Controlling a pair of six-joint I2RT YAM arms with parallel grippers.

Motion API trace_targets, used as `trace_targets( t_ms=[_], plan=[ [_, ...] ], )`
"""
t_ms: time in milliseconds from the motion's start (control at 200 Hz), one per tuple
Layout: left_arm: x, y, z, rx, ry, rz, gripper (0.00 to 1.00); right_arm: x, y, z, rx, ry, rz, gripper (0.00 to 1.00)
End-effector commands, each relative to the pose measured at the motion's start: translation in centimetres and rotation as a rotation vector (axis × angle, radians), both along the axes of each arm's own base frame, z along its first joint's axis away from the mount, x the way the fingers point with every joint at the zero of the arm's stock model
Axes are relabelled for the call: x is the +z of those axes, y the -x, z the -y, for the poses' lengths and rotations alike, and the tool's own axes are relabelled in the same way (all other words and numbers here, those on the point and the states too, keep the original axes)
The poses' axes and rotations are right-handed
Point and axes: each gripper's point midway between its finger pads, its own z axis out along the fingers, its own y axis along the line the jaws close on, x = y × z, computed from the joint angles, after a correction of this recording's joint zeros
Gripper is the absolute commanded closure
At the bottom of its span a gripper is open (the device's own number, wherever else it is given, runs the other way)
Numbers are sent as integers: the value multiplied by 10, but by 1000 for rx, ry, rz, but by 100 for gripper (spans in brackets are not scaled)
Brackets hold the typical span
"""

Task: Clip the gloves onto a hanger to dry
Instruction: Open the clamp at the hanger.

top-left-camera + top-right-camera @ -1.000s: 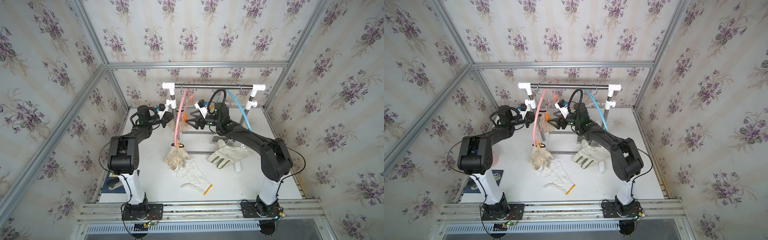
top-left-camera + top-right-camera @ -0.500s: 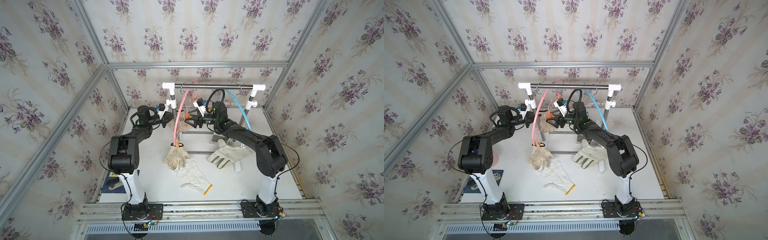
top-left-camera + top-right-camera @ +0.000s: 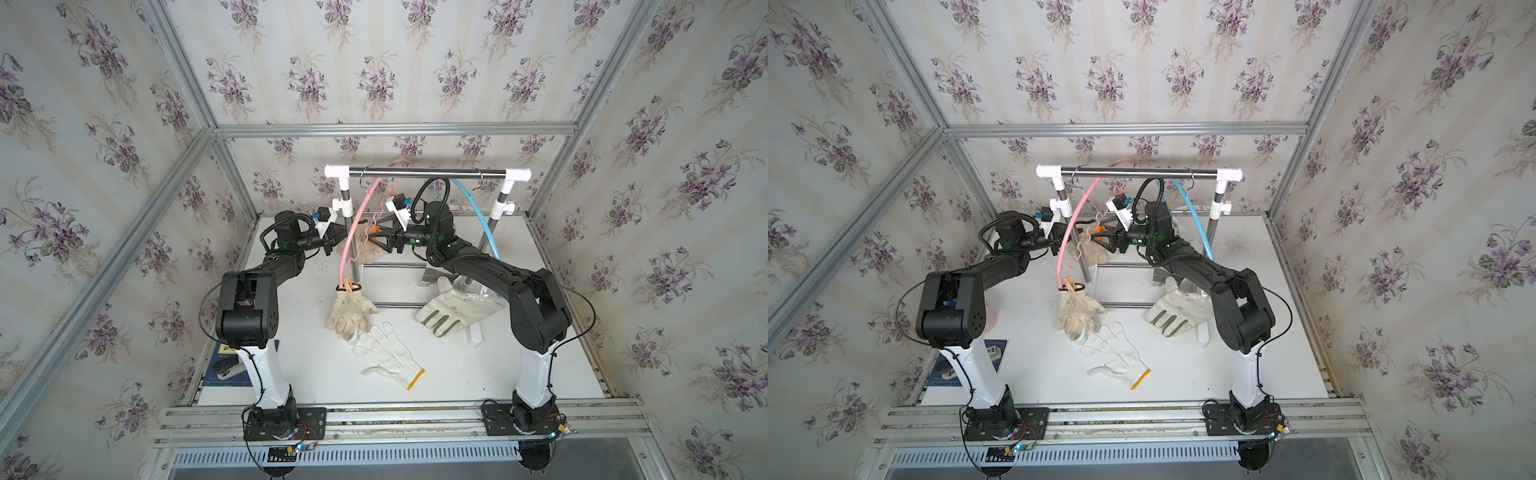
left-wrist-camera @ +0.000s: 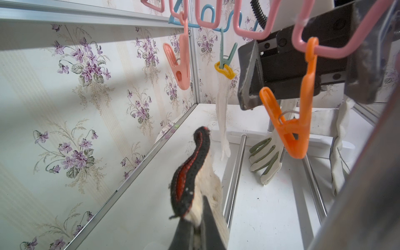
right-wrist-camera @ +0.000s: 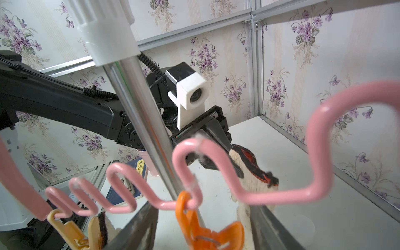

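Note:
A pink hanger (image 3: 353, 232) and a blue hanger (image 3: 482, 216) hang from the rack's rail (image 3: 428, 171). My left gripper (image 4: 198, 233) is shut on a cream knit glove (image 4: 194, 173) with a black and red cuff edge, held up just left of the pink hanger. My right gripper (image 5: 201, 236) is open, its fingers (image 5: 138, 227) on either side of the orange clip (image 5: 201, 229) that hangs from the pink hanger. A dirty glove (image 3: 349, 311) is clipped at the pink hanger's near end. A white glove (image 3: 388, 353) lies on the table. A canvas glove (image 3: 457, 309) is below the blue hanger.
A white knit glove (image 4: 223, 104) with a yellow cuff hangs from a teal clip on the blue hanger. A spare pink clip (image 4: 179, 65) hangs empty. The rack's steel post (image 5: 147, 129) stands between the two arms. A blue book (image 3: 226, 365) lies at the table's front left.
My right gripper has moved a little left toward the pink hanger, around the orange clip. The left arm and its glove have stayed put.

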Motion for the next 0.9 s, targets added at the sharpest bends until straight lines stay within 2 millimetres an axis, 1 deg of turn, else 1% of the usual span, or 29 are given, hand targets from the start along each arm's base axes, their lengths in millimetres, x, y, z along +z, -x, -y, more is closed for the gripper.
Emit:
trace_targets(
  t_ms=[0,345,525,649,784,789,804,894],
  plan=[
    [8,1,1,-10,2,31,100,6,-2,-1,3,-21,17,35],
    [8,0,0,-9,2,27,100,1,-6,-2,-11,-6,-3,47],
    [10,1,0,-12,2,30,100,3,-6,-2,-7,-12,-8,52],
    [11,5,3,-55,4,16,100,4,-7,-3,-11,-18,-9,55],
    [5,15,11,-138,-15,-30,100,5,-8,-3,-14,-20,-6,58],
    [5,16,12,-140,-16,-30,100,5,-16,5,-33,-21,-5,58],
    [3,17,12,-145,-21,-36,100,6,-22,12,-50,-23,-4,59],
    [-3,24,19,-182,-53,-51,100,7,-24,14,-54,-27,-1,62]
  ],
)
